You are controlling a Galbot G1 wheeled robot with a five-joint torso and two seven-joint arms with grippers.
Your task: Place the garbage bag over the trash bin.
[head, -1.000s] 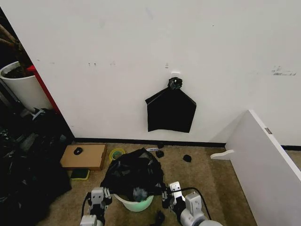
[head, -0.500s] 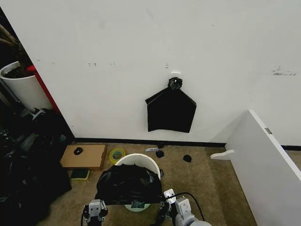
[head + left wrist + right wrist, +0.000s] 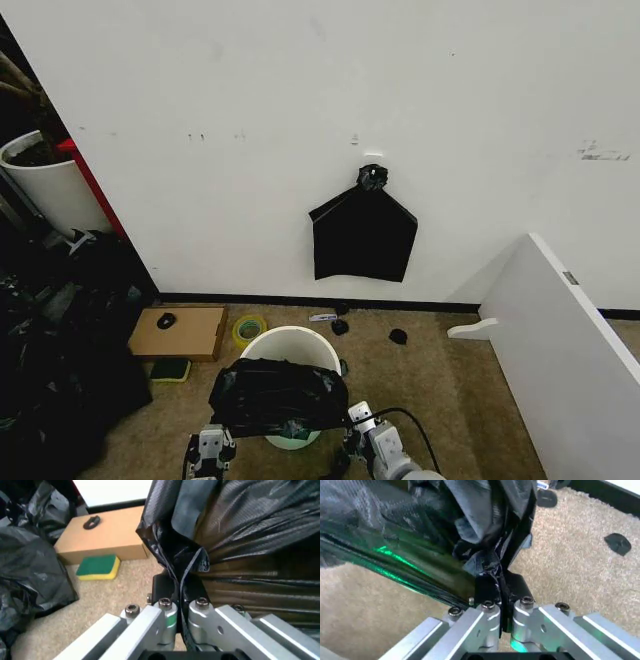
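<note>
The glossy black garbage bag [image 3: 278, 396] is stretched flat between my two grippers, in front of and partly over the near side of the round white trash bin [image 3: 290, 345]. My left gripper [image 3: 211, 443] is shut on the bag's left edge [image 3: 176, 575]. On the other side, my right gripper [image 3: 361, 428] is shut on the right edge [image 3: 492, 568]. The bin's open far rim shows behind the bag; its pale green base peeks out below.
A cardboard box [image 3: 180, 331] with a green-yellow sponge [image 3: 98, 566] sits left of the bin. A tape roll [image 3: 248, 327] lies beside it. Black bags pile at far left [image 3: 60, 360]. A matte black bag [image 3: 362, 236] hangs on the wall; a white panel [image 3: 560, 350] leans at right.
The bag came off the top of the bin and toward me, exposing the white rim. It is now pulled tauter and flatter between both grippers, which sit lower in view.
</note>
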